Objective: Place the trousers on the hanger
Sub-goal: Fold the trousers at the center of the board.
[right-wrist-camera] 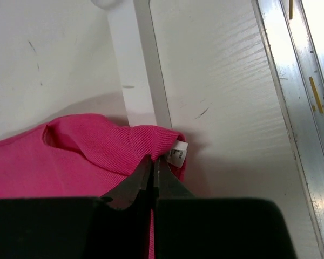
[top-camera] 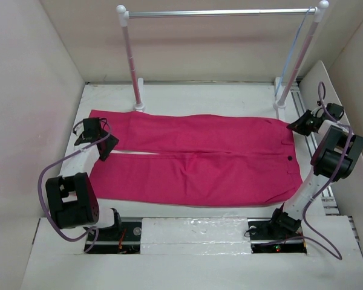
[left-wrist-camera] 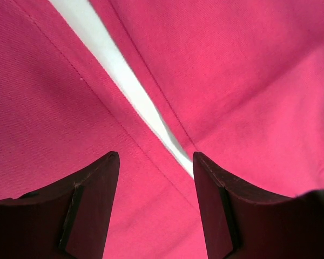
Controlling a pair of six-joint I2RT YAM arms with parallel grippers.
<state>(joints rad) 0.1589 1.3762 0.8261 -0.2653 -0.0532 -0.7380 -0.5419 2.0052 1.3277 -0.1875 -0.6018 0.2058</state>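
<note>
The trousers (top-camera: 193,154) lie flat across the worktop (top-camera: 230,96), waist by its right edge. The left gripper (left-wrist-camera: 155,157) hangs parted over the gap between the legs. The right gripper (right-wrist-camera: 153,161) pinches the waistband's far corner beside the rack post (right-wrist-camera: 143,70).

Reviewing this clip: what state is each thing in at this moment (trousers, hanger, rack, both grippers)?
trousers: spread flat, legs side by side, not on the hanger.
hanger: faint; seems to hang at the rack's right end, bare.
rack: upright.
left gripper: fingers open, over the gap between the legs.
right gripper: fingers shut on the waistband corner.
</note>
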